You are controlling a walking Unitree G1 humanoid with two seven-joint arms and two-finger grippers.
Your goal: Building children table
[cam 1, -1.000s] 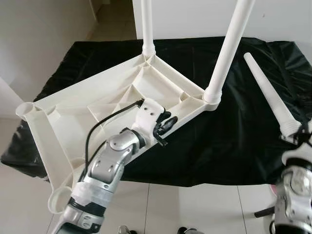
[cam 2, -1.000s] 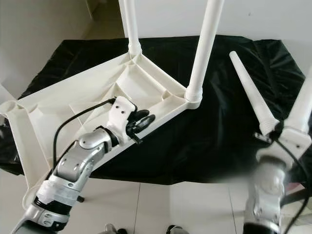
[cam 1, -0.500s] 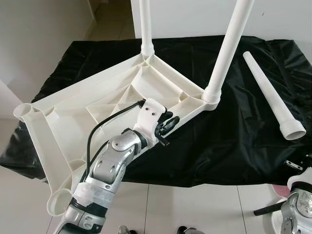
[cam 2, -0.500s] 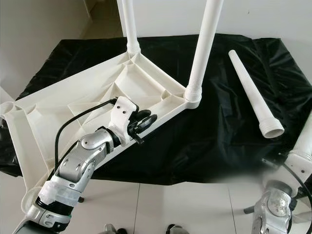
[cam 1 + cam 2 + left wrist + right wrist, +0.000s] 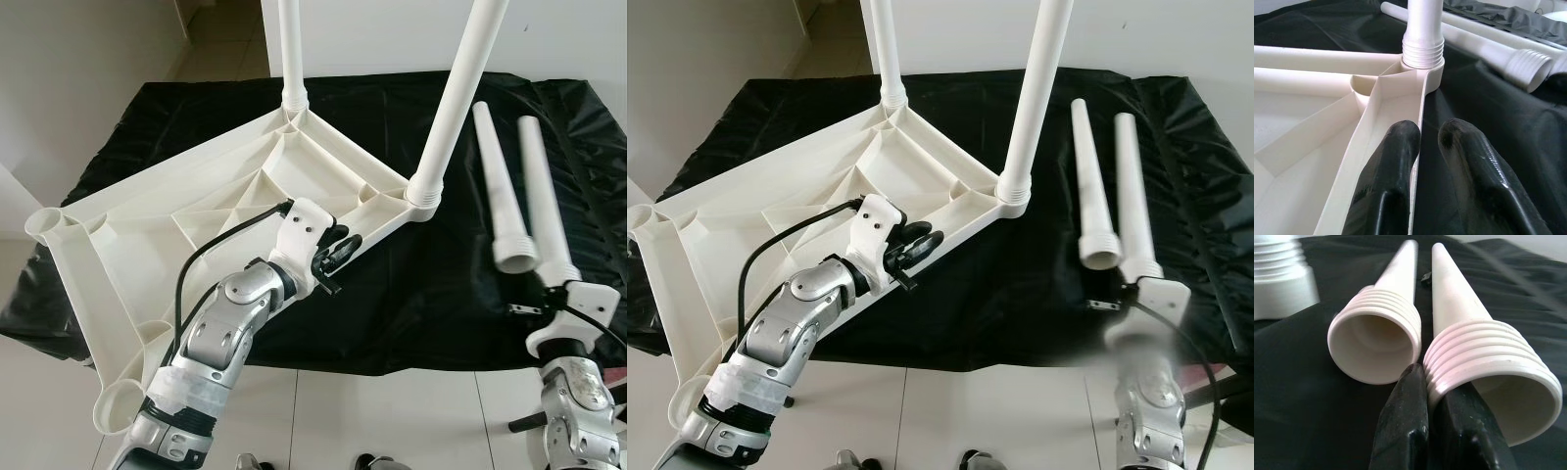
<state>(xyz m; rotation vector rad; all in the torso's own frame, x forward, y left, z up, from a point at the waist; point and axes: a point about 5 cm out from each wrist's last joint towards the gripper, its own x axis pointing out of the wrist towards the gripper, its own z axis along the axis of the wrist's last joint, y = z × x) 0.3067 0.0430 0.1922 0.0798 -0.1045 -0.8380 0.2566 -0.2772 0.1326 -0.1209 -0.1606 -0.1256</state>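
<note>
White tabletop (image 5: 196,211) rim between left claw's open fingers; right claw (image 5: 1432,396) grips leg (image 5: 545,211) beside spare leg (image 5: 498,186).

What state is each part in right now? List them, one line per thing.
Tabletop frame: upside down on the black cloth, near end overhanging.
Fitted legs: two, upright in the far corner sockets.
Loose legs: two, lying side by side on the cloth.
Near corner sockets: empty.
Left gripper: open at the frame's edge.
Right gripper: pinching the rim of the outer loose leg.
</note>
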